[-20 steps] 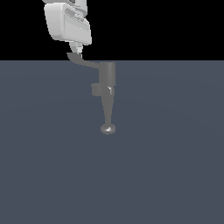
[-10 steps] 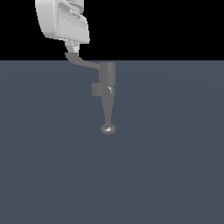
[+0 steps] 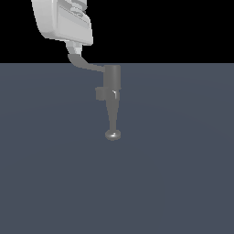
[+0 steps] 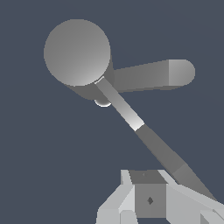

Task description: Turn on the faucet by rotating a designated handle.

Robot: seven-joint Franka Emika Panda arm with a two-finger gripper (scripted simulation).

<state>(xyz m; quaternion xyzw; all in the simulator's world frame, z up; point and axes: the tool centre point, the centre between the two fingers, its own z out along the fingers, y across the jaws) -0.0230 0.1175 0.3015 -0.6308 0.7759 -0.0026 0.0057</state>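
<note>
In the exterior view, the gripper [image 3: 72, 45] is seen at the upturned tip of the handle [image 3: 87, 65], which projects from the faucet [image 3: 112, 98] toward that view's left. In the wrist view, the handle [image 4: 131, 120] runs beside the fingers [image 4: 188, 197]; their spread cannot be told. The contact step seems in hand; next, a sideways sweep about the cylinder is called for.
</note>
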